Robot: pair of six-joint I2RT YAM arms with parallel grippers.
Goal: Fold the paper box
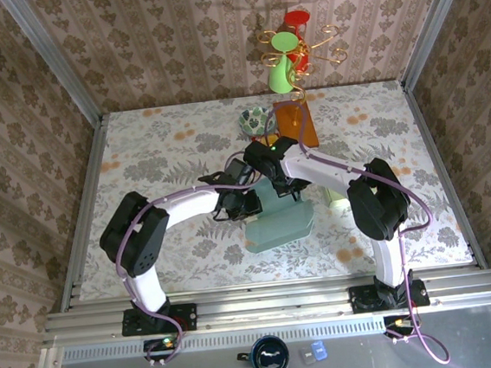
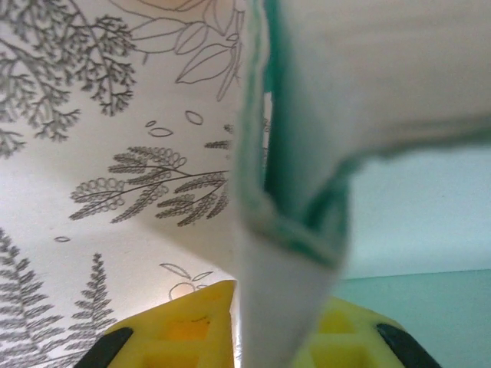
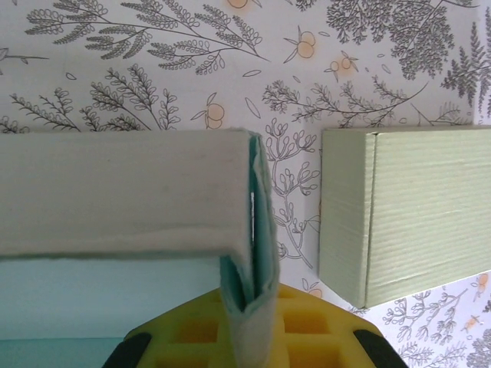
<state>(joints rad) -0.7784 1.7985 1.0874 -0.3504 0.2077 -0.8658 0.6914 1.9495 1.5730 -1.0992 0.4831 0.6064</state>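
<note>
The paper box (image 1: 277,226) lies in the middle of the table (image 1: 164,148), between the two arms, and the task looks to be partway through the folding, with a side wall being turned in and doubled over on itself. The left gripper (image 2: 268,333) is closing on a doubled flap (image 2: 276,299) of the box. The card runs up between its yellow fingers (image 2: 184,333), and a teal inner face shows inside the fold. The right gripper (image 3: 249,333) is clamped, pinching two layers of card at the corner of a folded-over wall (image 3: 123,192). A pale green box (image 3: 399,215) stands just beside that corner, not touching it. The left wrist view is so close and blurred that the flap may be either a corner tab or part of the same wall. The next move probably calls for one gripper to hold the fold steady while the other presses the doubled wall down until it seats against the floor of the box. That has to be done without dragging the light card across the cloth or creasing it off its score line. No brand, label or writing can be read: both boxes are plain, and the cloth carries only a leaf and fruit print.
</note>
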